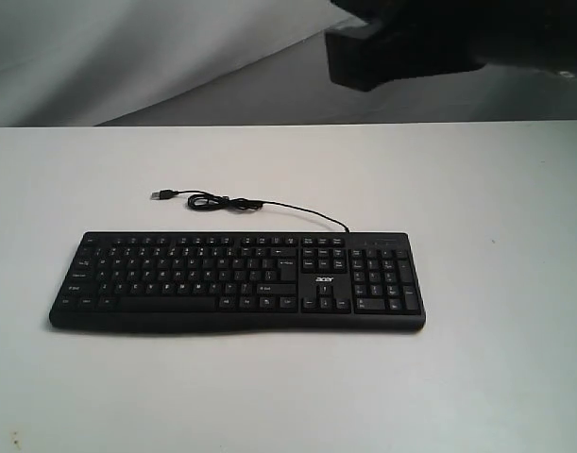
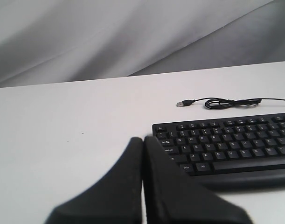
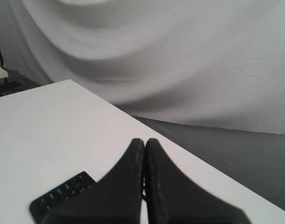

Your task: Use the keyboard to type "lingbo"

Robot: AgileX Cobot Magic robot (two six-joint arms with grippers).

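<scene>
The keyboard (image 1: 236,281) lies flat mid-worktop (image 1: 477,189), its long side along the near edge and its cable (image 1: 241,203) trailing toward the far edge. Both hands are empty, fingers pressed together. The left hand (image 2: 143,140) hovers off the keyboard's Esc end, and the right hand (image 3: 145,141) is raised beyond the number-pad end. No key is touched, so typing looks not yet begun. Next, one closed tip must drop squarely onto "L" alone.
</scene>
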